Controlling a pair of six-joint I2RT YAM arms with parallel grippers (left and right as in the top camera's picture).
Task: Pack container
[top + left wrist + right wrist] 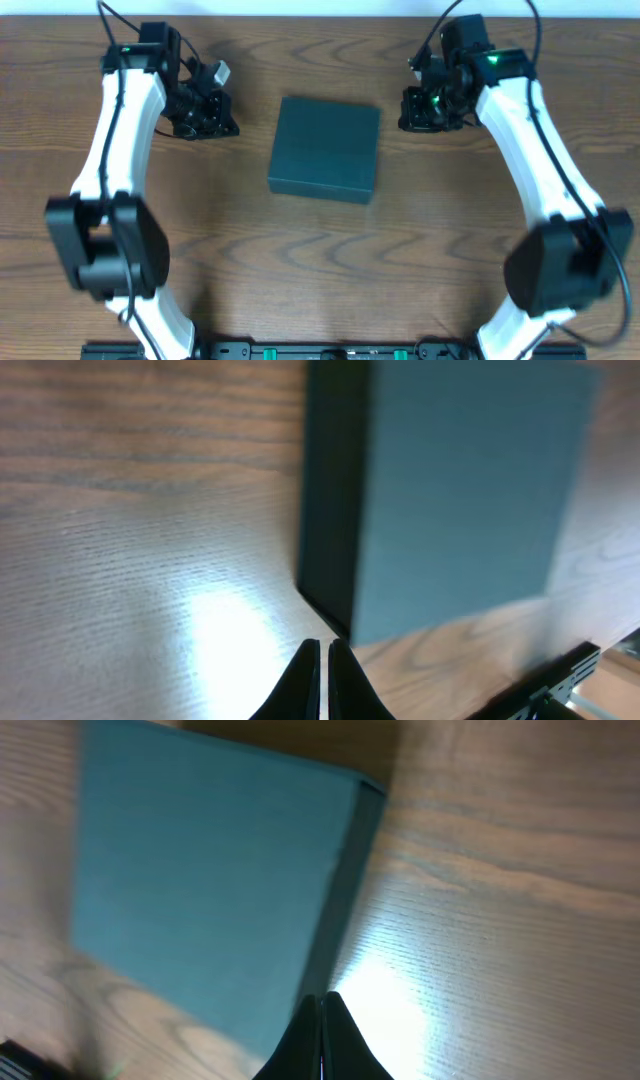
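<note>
The container [326,148] is a dark teal-green box lying closed and flat in the middle of the wooden table. It also shows in the left wrist view [450,490] and in the right wrist view [210,880]. My left gripper [215,115] hangs to the left of the box, fingers shut and empty [325,660]. My right gripper [415,108] hangs to the right of the box, fingers shut and empty [322,1015]. Neither gripper touches the box.
The wooden table [320,260] spreads around the box. A dark rail with green parts [330,351] runs along the table's front edge. No snack packets are in view.
</note>
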